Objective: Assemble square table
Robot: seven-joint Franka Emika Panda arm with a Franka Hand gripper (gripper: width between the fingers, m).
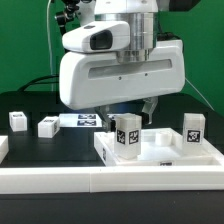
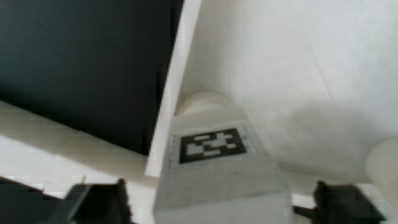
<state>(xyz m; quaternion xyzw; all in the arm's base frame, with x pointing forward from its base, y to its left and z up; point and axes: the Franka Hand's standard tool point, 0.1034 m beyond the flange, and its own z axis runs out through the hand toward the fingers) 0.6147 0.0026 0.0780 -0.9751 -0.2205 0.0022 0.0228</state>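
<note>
The square table's white slab (image 1: 165,152) lies at the exterior view's right. Two short white tagged legs stand upright on it, one near its front corner (image 1: 127,133) and one further right (image 1: 192,128). Two loose legs (image 1: 18,121) (image 1: 47,126) lie at the left. My gripper (image 2: 217,200) is open. In the wrist view its dark fingers (image 2: 98,205) stand either side of a tagged leg (image 2: 214,145), with a small gap on each side. In the exterior view the arm's body hides most of the gripper; both dark fingers show above the slab.
The marker board (image 1: 85,119) lies flat behind the loose legs. Long white border rails (image 1: 60,180) run along the front of the table. The black tabletop (image 1: 50,145) lies between the loose legs and the slab.
</note>
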